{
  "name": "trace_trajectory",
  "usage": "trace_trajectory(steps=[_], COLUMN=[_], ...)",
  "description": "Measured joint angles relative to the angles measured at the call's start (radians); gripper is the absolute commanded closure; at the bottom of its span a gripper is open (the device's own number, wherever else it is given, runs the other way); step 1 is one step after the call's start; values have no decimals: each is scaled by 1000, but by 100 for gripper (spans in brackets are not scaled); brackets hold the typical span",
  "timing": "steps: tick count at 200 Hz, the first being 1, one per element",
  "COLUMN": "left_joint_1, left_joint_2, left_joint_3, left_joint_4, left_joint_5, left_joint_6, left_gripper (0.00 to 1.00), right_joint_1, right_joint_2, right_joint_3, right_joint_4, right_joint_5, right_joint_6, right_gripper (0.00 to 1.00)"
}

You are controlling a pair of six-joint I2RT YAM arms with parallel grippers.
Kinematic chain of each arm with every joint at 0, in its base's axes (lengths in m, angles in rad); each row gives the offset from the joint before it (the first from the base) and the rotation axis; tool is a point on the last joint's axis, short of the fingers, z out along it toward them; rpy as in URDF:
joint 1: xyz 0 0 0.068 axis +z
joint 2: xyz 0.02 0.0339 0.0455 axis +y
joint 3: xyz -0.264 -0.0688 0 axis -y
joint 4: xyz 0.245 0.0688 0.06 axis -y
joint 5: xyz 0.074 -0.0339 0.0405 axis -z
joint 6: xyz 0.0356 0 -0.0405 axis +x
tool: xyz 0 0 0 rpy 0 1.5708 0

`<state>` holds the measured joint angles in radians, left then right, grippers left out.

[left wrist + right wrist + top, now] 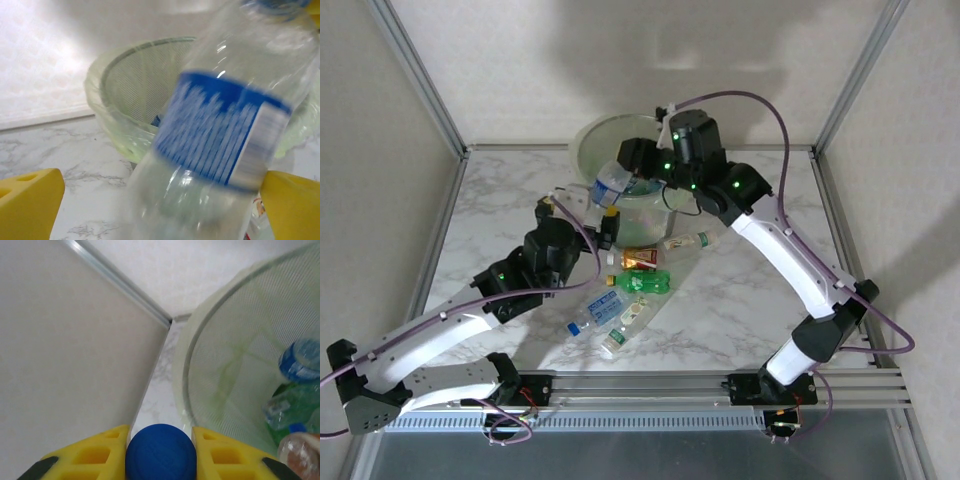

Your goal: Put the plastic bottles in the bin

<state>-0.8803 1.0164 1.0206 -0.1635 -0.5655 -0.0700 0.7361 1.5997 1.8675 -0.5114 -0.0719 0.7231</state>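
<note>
Roughly midway: several bottles (295,405) lie in the bin (584,148), 5 loose bottles (646,282) on the tabletop (750,320). Right claw (159,440) pinches the blue-labelled bottle (612,184) by its cap at the rim; left claw (160,192) stands open around its body.

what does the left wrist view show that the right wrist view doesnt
Left wrist: a blurred clear bottle with a blue label, between the open yellow fingers of the left tool, plus bare marble table. Right wrist: the right tool shut on a blue cap, bottles lying inside the bin, and a metal frame bar. Both: the pale-green bin.
</note>
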Motion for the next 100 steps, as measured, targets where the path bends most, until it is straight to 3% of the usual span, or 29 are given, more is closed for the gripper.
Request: trace_trajectory(steps=[45, 100], left_joint_1=[133, 260], left_joint_2=[-126, -197], left_joint_3=[-1, -60], left_joint_4=[-42, -78], left_joint_5=[66, 208], left_joint_6=[-187, -358], left_gripper=[0, 3], right_joint_1=[-144, -184], right_joint_2=[31, 216], right_joint_3=[26, 127], right_joint_4=[95, 133], right_joint_5=[10, 11], right_joint_6=[54, 93], right_gripper=[75, 75])
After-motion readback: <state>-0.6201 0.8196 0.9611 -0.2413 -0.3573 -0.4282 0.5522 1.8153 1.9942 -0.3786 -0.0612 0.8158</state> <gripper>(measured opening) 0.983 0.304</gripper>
